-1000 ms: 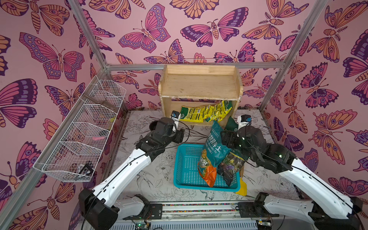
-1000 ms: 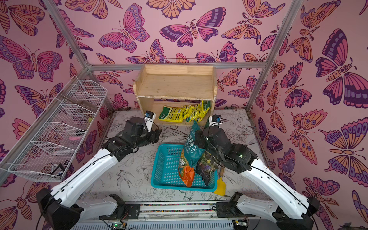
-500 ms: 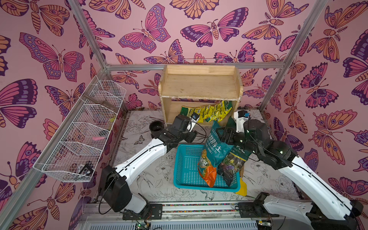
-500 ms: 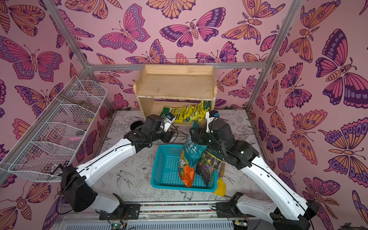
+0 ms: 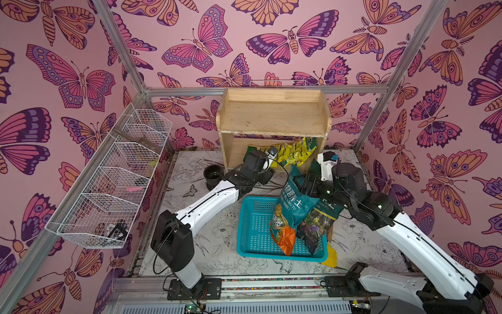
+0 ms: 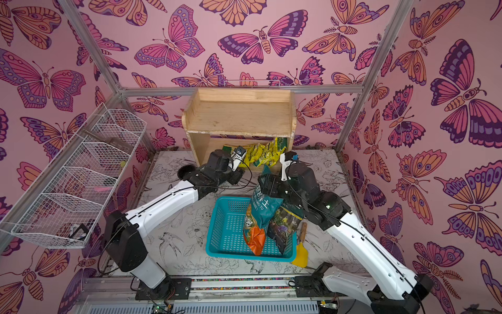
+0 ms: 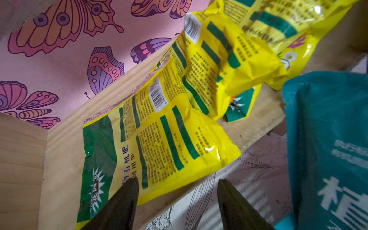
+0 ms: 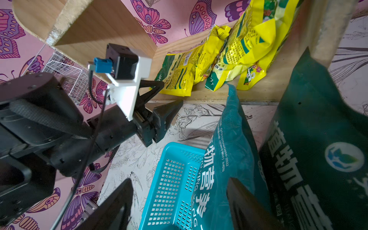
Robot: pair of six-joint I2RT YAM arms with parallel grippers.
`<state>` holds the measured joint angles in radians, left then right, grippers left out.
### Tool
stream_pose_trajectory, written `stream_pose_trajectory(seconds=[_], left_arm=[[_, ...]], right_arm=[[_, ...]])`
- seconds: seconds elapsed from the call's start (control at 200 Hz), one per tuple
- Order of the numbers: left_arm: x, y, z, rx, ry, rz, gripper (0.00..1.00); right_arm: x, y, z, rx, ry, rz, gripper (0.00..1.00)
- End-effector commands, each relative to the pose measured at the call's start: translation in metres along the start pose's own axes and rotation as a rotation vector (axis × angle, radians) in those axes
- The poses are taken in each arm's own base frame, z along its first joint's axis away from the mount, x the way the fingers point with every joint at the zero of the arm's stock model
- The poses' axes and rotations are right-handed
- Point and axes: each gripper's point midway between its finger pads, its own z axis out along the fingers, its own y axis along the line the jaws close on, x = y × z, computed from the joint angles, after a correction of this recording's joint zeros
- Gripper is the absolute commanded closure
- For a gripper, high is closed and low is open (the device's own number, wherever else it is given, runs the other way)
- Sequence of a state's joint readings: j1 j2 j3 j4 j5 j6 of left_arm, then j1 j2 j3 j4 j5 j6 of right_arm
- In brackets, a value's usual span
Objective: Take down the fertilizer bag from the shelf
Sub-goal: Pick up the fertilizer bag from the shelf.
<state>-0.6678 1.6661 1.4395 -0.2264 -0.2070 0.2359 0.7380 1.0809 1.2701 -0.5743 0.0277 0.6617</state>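
My left gripper (image 7: 175, 182), jaws apart, nearest yellow fertilizer bag (image 7: 159, 129) just ahead of my fingertips, lying on the lower tier of the wooden shelf (image 7: 61, 165)

The walls (image 5: 244, 40) are pink with big butterflies in purple, magenta and orange. The far shelf (image 5: 274, 117) is pale bare wood. The fertilizer bags (image 7: 159, 139) are bright yellow with green bands. The near basket (image 5: 255, 231) is turquoise and perforated. The soil bag (image 5: 293, 206) is teal with white lettering. The table (image 5: 190, 168) is white with black line-drawn flowers.
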Motion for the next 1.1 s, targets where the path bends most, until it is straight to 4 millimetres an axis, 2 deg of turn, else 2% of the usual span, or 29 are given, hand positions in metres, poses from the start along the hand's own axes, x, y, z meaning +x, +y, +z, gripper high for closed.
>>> stream_pose_trajectory(seconds=[0.0, 0.065, 0.215, 0.471, 0.586, 0.821, 1.097], left_arm=[[-0.003, 0.011, 0.009, -0.063, -0.009, 0.016, 0.31], [-0.001, 0.011, 0.014, -0.070, -0.002, 0.020, 0.32], [0.003, 0.014, 0.022, -0.080, 0.004, 0.006, 0.40], [-0.008, 0.015, 0.017, -0.060, -0.034, -0.015, 0.86], [-0.012, 0.017, 0.010, -0.059, -0.049, -0.024, 1.00], [-0.030, 0.028, -0.017, -0.080, -0.128, -0.082, 1.00], [-0.064, 0.051, -0.069, -0.071, -0.271, -0.218, 1.00]], right_arm=[[0.006, 0.000, 0.003, -0.015, 0.024, 0.016, 0.23], [0.004, 0.000, 0.001, -0.017, 0.015, 0.010, 0.22], [-0.002, 0.001, -0.004, -0.014, -0.012, -0.003, 0.22], [-0.001, 0.000, 0.000, -0.005, 0.000, -0.009, 0.22], [-0.001, 0.000, 0.002, -0.004, 0.004, -0.010, 0.22], [-0.006, 0.001, -0.004, 0.004, -0.012, -0.045, 0.22], [-0.023, -0.002, -0.027, 0.048, -0.076, -0.108, 0.21]])
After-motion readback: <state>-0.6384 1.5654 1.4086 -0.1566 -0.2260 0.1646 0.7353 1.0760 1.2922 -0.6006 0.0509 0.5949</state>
